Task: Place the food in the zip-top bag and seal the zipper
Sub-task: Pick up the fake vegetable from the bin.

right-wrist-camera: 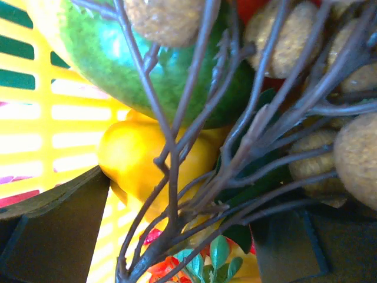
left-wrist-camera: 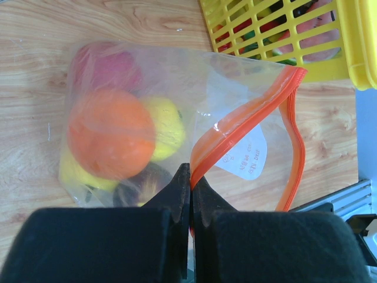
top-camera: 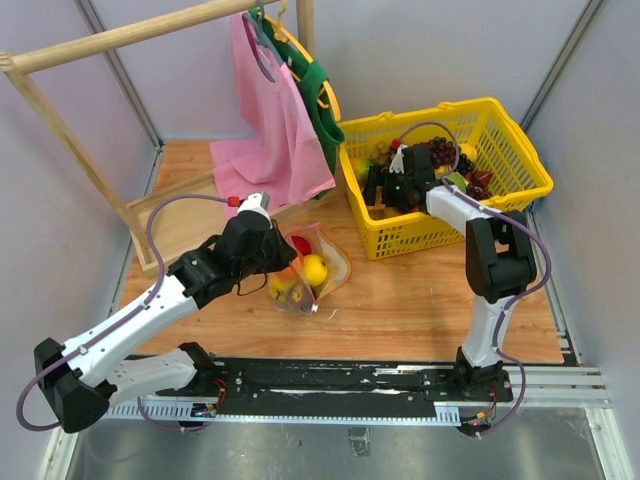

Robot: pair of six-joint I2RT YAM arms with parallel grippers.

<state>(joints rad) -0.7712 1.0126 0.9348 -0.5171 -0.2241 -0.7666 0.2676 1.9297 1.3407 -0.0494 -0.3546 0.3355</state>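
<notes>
Red-orange zipper strip (left-wrist-camera: 247,116) of clear plastic bag (left-wrist-camera: 206,82) is pinched by left fingers (left-wrist-camera: 106,242) beside yellow plastic basket (top-camera: 410,240). Right fingers (right-wrist-camera: 53,230), spread inside it, have yellow fruit (right-wrist-camera: 141,159) and brown twigs between them.

Overhead sees the whole desk (top-camera: 430,310); left wrist looks closely down at the bag (left-wrist-camera: 235,88), right wrist into the basket (right-wrist-camera: 59,118).

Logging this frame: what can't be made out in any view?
Left wrist: dark piece low in the zip-top bag, blurred by plastic, partly behind the left gripper.
Left wrist: label print, too small.
Right wrist: whether the right gripper touches anything; twigs crowd the view.
Top: left jaws, under the wrist.
</notes>
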